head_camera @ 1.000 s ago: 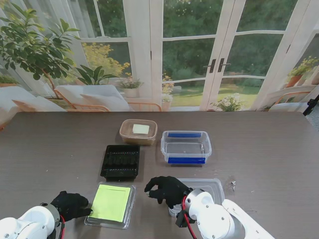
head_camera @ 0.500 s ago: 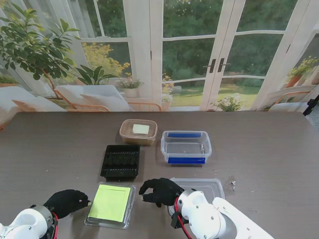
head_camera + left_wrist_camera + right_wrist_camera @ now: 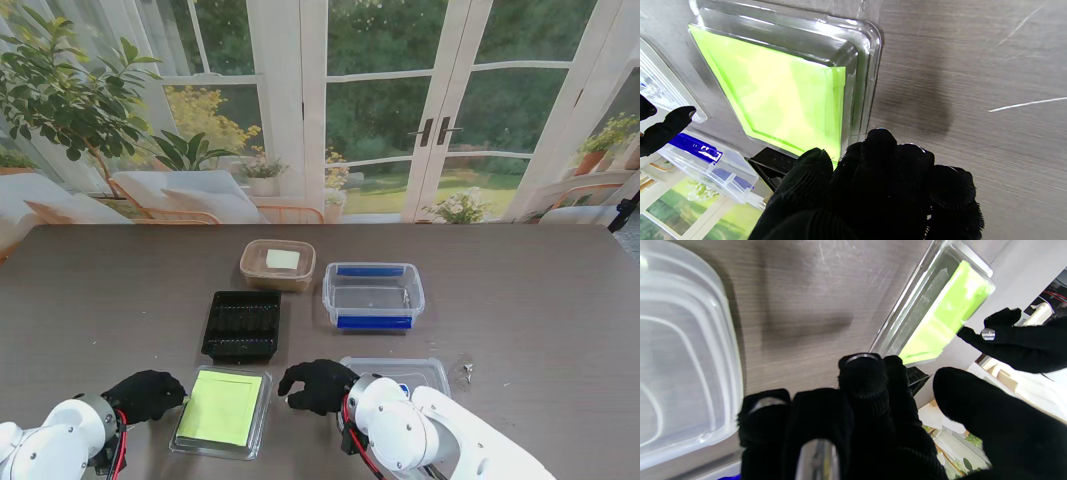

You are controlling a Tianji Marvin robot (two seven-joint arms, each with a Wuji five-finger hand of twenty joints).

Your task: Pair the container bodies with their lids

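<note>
On the tabletop, the green lid lay flat at the near edge, between the two hands. The left hand sat just beside the lid's left edge, its fingers curled together at the clear rim; whether they touched the rim could not be told, and they gripped nothing. The right hand hung over bare wood between the green lid and the clear lid, its fingers loosely bent with the thumb held apart, holding nothing.

The clear lid lay to the right of that hand, partly hidden by the right arm. Farther from me, the black tray stood just beyond the green lid. To its right was the clear box with blue clips, uncovered. The tan container, with a pale square showing on it, stood farthest from me, near the clear box's left corner. All three bodies were apart from the two lids.
</note>
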